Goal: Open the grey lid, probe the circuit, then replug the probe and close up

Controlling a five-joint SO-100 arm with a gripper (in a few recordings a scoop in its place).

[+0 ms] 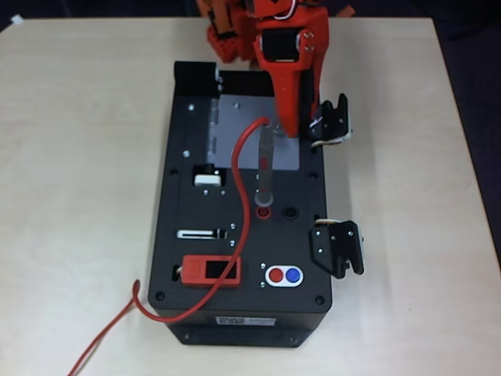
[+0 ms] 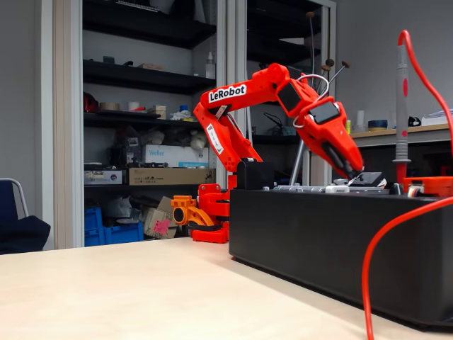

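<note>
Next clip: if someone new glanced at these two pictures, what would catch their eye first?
Probably the bright orange-red arm, reaching from the back of the table down over the black box, its claw low over the closed grey lid at the box's far end. Next, the probe standing upright in a red socket mid-box, its long red wire looping off the near edge onto the table.
</note>
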